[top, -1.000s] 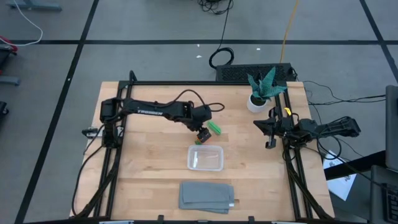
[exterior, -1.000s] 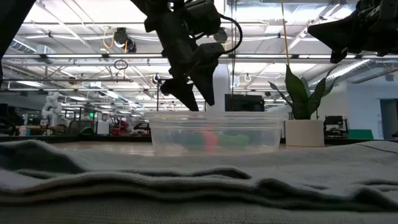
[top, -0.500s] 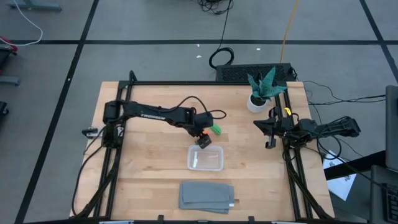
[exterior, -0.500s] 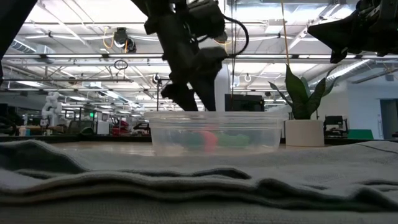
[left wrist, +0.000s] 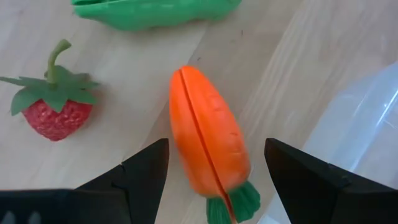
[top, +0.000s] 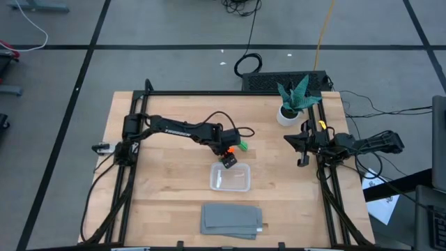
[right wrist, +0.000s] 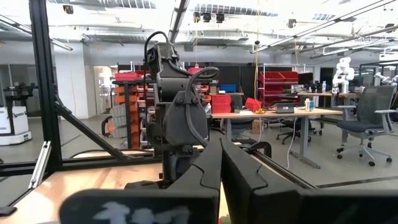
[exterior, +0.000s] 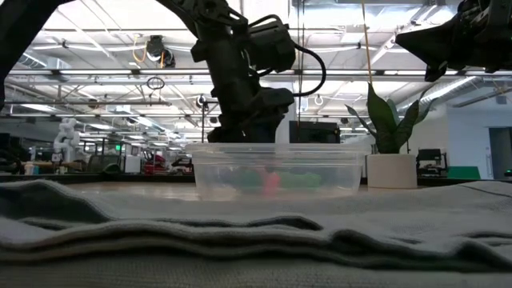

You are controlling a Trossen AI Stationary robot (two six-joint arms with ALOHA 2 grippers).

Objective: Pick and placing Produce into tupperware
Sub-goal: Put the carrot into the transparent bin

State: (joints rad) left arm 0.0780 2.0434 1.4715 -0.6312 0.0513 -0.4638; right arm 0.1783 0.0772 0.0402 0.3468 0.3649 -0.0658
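My left gripper [left wrist: 214, 168] is open and low over the table, just behind the far edge of the clear tupperware [top: 230, 177]. Its fingers stand on either side of the orange carrot [left wrist: 208, 137] without touching it. The carrot lies flat on the wood, its green leaf end toward the gripper. A red strawberry [left wrist: 56, 106] and a long green piece [left wrist: 155, 9] lie beside it on the table. In the low view the left gripper [exterior: 244, 132] hangs behind the tupperware [exterior: 276, 168]. My right gripper [top: 301, 148] waits, shut, raised at the table's right edge.
A folded grey cloth [top: 232, 219] lies near the table's near edge, in front of the tupperware. A potted green plant [top: 293, 101] stands at the far right corner. The tupperware's wall [left wrist: 364, 118] is close beside the carrot.
My left gripper has come down and moved a little toward the table's near edge, closing on the far side of the tupperware. It now sits low over the carrot. The produce and the tupperware have stayed where they were.
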